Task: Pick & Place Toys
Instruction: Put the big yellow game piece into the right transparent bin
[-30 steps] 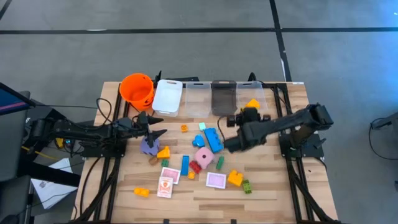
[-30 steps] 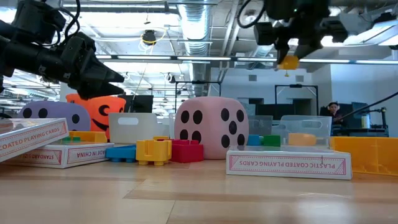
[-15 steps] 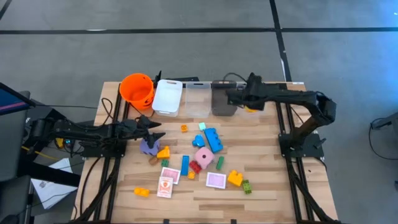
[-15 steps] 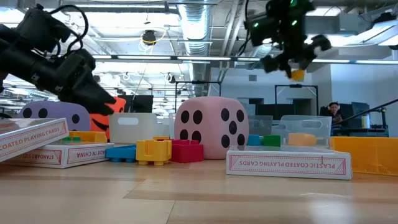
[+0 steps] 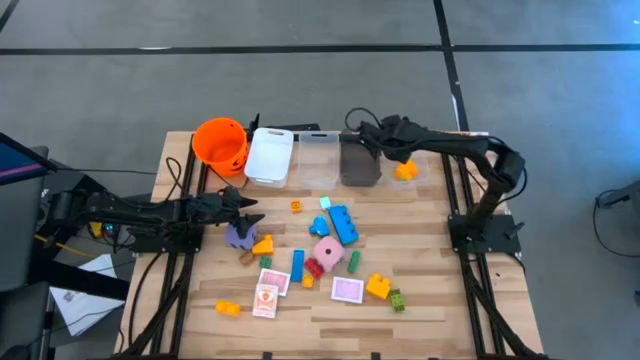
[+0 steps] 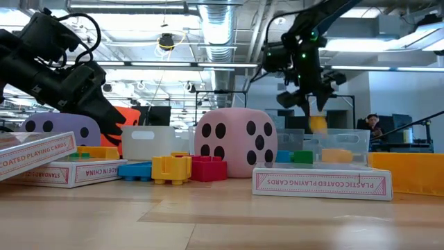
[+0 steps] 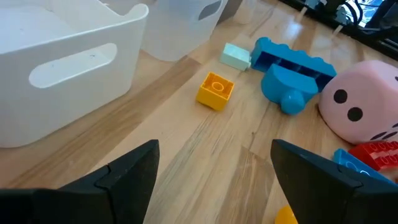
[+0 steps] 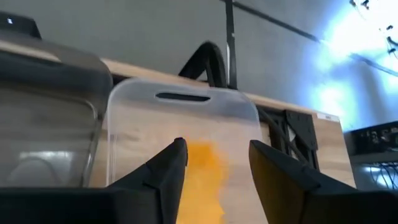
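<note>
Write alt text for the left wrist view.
The left pincer is open above bare wood, facing a small orange brick, a pale mint brick, a blue toy and a pink die. A white bin stands beside them.

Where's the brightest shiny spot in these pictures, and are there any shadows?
Right wrist view: a white-blue glare floods one corner, beyond the clear bin. Low view: long ceiling lights glow behind the pink die. High view: even light, with only soft shadows on the table.
</note>
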`<state>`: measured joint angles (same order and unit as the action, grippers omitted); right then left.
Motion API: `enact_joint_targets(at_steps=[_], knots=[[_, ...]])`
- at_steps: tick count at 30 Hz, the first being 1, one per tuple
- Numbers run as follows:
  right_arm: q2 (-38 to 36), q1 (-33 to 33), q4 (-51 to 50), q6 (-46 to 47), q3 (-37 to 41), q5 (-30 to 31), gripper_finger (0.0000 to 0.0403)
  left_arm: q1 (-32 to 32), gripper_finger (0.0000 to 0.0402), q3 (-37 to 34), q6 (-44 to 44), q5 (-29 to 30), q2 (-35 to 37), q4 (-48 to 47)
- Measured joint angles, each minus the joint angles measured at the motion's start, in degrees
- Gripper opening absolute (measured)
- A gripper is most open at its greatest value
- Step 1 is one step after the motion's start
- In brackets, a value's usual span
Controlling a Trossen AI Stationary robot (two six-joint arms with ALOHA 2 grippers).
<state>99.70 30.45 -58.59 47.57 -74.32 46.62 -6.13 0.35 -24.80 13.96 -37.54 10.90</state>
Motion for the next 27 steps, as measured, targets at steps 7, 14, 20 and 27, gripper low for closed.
enact_joint_targets(at_steps=[7, 14, 20, 27], knots=[[0.69, -0.59, -0.95, 0.31, 0.01, -0.34, 0.0157, 0.00, 0.0301, 0.00, 0.03, -0.20, 0.00, 0.00], [-1.75, -7.27, -3.35, 0.00, 0.00, 4.26, 0.0188, 0.00, 0.0301, -0.01, 0.04, -0.17, 0.00, 0.02], [-7.27, -19.16, -3.36, 0.60, 0.02, 8.95, 0.0232, 0.00, 0.0301, -0.01, 0.06, -0.17, 0.00, 0.02], [-11.29, -36.02, -4.20, 8.05, 0.00, 9.37, 0.0250, 0.00, 0.0301, -0.01, 0.07, -0.15, 0.00, 0.02]])
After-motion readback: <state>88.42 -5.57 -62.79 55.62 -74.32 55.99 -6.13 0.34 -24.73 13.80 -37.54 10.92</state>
